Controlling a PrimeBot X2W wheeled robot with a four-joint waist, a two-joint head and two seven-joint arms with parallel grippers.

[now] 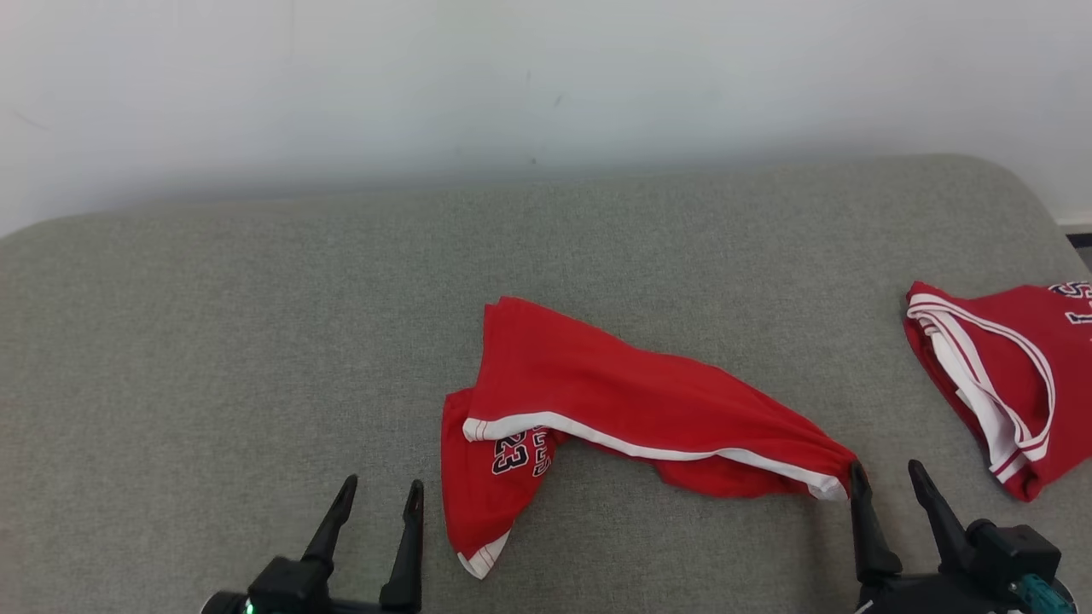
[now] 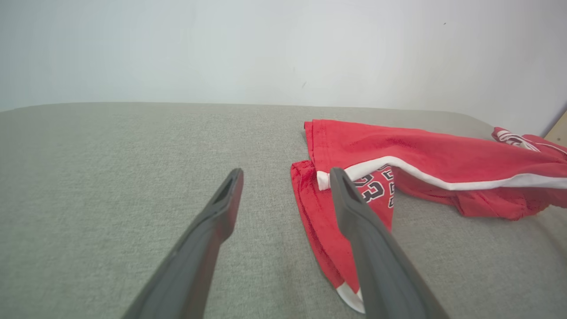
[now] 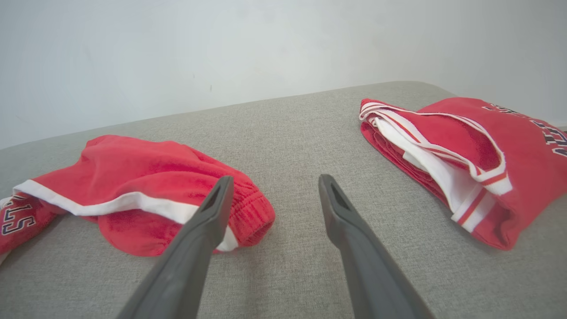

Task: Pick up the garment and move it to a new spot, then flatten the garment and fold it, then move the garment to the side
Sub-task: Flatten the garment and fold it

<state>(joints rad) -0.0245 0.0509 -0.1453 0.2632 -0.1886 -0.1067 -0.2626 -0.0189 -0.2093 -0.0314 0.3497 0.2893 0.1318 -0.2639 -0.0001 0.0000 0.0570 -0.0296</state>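
A dark, white-edged "23" stood on one leg of the red shorts [image 1: 631, 401], near its white-trimmed hem. Beside the number ran more lettering, of which I could read only "LS", seen from the right wrist's angle. The red jersey [image 1: 1007, 367] off to the right carried dark, white-edged letters too, but they ran off the edge of view and could not be read.

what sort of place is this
Likely an indoor clothes-folding setup, home or lab unclear: a grey fabric-covered surface against a plain white wall, with red basketball shorts and a red jersey on it.
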